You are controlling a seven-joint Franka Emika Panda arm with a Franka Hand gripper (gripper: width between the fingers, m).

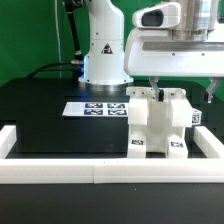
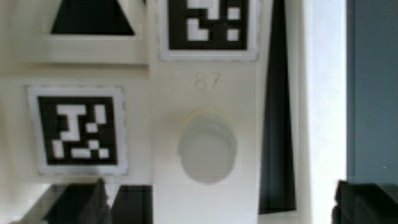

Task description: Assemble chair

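Observation:
The chair (image 1: 158, 122) stands as a chunky white block of joined pieces on the black table, right of centre, with small tags on its front feet. My gripper (image 1: 182, 92) hangs directly over its top. One dark finger is at the middle of the upper part, the other is off its right side, and the jaws stand apart. In the wrist view a white post (image 2: 210, 110) with an oval hole runs between the two dark fingers (image 2: 75, 202). Tagged white pieces (image 2: 80, 125) lie beside it. My gripper (image 2: 210, 206) straddles the post, with a dark gap on its right side.
The marker board (image 1: 98, 108) lies flat on the table to the exterior view's left of the chair. A long white border rail (image 1: 100, 171) runs along the front and up both sides. The arm's white base (image 1: 102, 50) stands behind.

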